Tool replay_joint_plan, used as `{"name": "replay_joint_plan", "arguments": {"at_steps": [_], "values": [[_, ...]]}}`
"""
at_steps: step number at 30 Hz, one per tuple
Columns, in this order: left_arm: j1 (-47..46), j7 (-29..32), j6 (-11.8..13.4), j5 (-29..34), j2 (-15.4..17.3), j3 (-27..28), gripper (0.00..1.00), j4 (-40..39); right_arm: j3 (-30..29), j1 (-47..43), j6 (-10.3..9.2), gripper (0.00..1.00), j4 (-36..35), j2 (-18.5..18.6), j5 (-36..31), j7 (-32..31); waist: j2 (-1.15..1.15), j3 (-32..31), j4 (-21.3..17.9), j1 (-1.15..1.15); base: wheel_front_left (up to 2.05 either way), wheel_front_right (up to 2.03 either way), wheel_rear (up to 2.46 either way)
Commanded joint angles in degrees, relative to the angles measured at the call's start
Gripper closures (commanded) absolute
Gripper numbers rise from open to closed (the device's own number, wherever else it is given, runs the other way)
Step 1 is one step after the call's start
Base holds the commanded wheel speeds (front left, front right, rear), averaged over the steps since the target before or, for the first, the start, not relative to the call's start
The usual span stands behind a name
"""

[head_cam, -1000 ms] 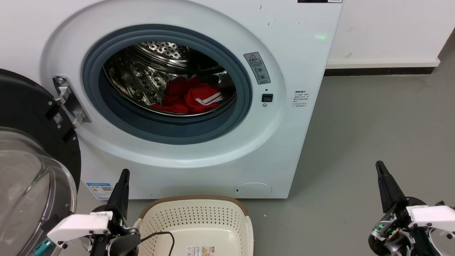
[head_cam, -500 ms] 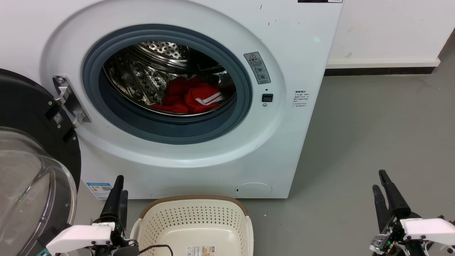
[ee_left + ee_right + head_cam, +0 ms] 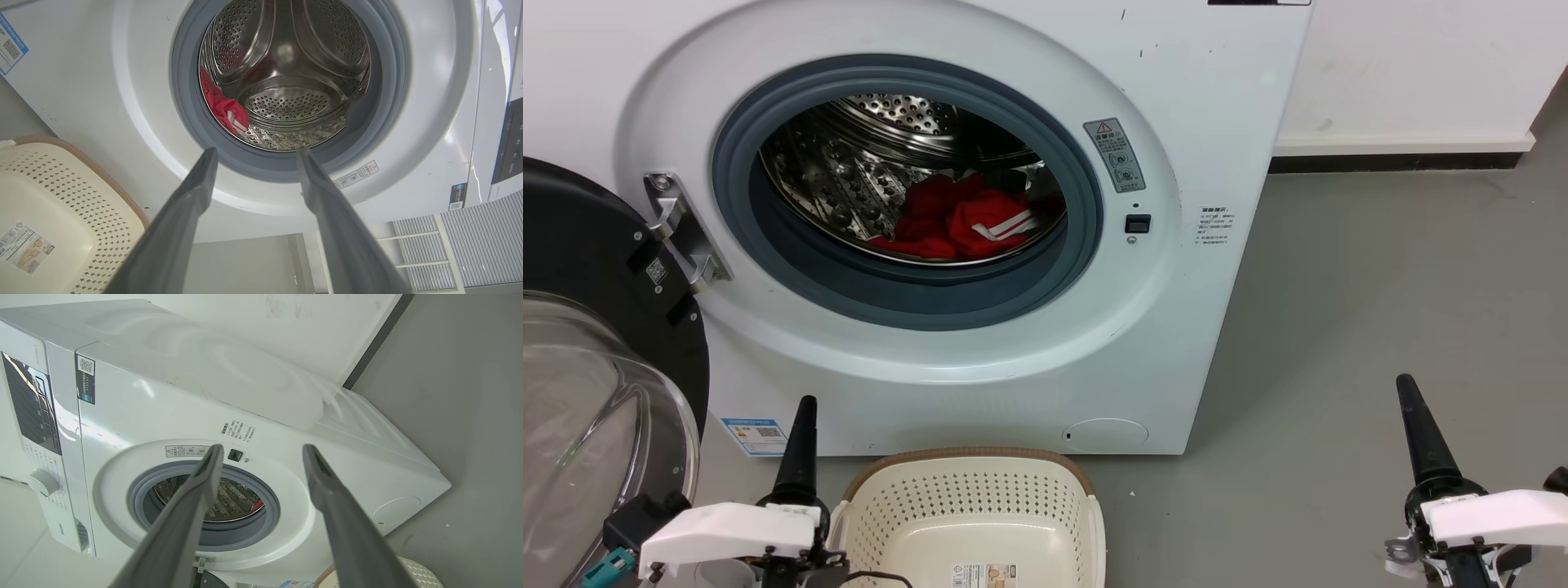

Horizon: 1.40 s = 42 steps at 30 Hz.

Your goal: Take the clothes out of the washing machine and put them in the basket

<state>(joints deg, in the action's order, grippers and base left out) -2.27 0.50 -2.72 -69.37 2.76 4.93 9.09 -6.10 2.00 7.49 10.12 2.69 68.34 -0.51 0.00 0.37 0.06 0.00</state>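
Both spread, empty: left gripper [image 3: 256, 151], right gripper [image 3: 263, 447], outside large white front-loading washing machine [image 3: 1192, 122]. Bright red fabric clothes [image 3: 956, 220] inside, untouched; cream perforated basket [image 3: 972, 454] below it. Next: reach in, pinch.

Grey floor [image 3: 1380, 269] — washing machine [image 3: 1201, 122], basket [image 3: 972, 498]

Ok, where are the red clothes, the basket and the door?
clothes [image 3: 956, 220], head view, middle of the red heap.
basket [image 3: 968, 452], head view, brown back rim.
door [image 3: 572, 237], head view, black frame.

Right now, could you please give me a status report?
Left end effector open, right end effector open. Clothes in drum, basket empty. Door open, nothing blocking.
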Motion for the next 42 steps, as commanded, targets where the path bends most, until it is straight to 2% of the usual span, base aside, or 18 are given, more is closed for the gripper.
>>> {"name": "replay_joint_plan", "arguments": {"at_steps": [1,17,42], "values": [[-0.12,-0.55,0.34,2.11,0.09,-0.35,0.00,-1.50,0.16,0.22,0.00,0.00,-1.70,0.24,-2.38,0.54,0.00,0.01,0.01,0.00,0.00,0.00,0.00],[1.67,-4.03,3.15,19.38,0.11,-3.00,0.00,-5.43,1.75,-2.07,0.00,0.00,-6.87,0.25,-21.79,4.01,0.00,0.02,0.18,0.00,0.00,0.00,0.00],[4.32,-8.50,4.68,38.13,0.71,-5.79,0.00,-10.10,2.55,-5.30,0.00,0.00,-12.60,0.27,-41.04,8.43,0.00,-0.02,0.45,0.00,0.00,0.00,0.00]]}}
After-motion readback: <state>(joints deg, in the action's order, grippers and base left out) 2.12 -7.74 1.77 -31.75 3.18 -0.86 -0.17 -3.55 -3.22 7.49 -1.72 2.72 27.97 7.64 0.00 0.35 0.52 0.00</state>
